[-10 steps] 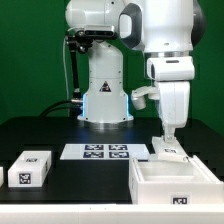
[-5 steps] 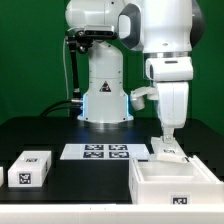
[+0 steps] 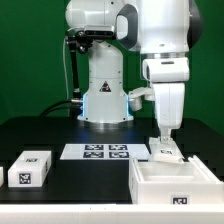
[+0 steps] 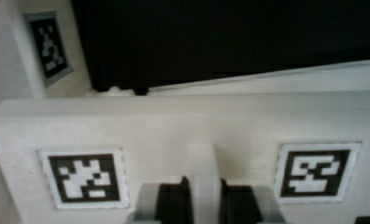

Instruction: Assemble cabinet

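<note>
Exterior view shows the gripper (image 3: 163,139) has drifted slightly toward that view's left, taking along the small panel (image 3: 168,153) it is clamped on. The panel sits just behind the open cabinet body (image 3: 180,184), so I judge it is being lined up for fitting.

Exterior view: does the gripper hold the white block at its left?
No, the white block lies on the table, far from the gripper.
</note>
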